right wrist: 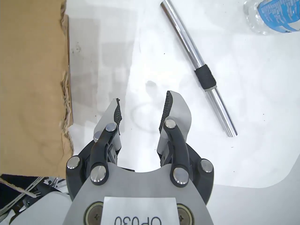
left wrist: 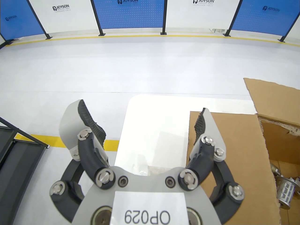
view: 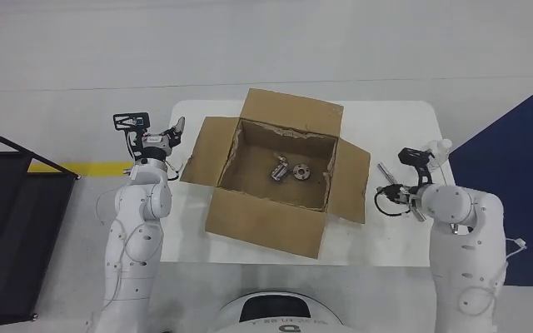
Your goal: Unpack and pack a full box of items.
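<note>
Right hand (right wrist: pixel 142 97) hangs empty, half spread, above the white worktop (right wrist: pixel 246 83), beside a chrome rod with a black band (right wrist: pixel 198 66). Left hand (left wrist: pixel 142 105), wide and empty, flanks the open brown cardboard box (view: pixel 266 223). Judged step: packing. Two small metal fittings (view: pixel 289 171) lie inside; the next move calls for grasping an item still on the table.

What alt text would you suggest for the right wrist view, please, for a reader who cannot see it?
The robot's right hand, open and empty, hangs over a white table. A shiny metal rod with a black band lies beside it, with a cardboard box flap on the other side and a clear plastic bottle farther off.
</note>
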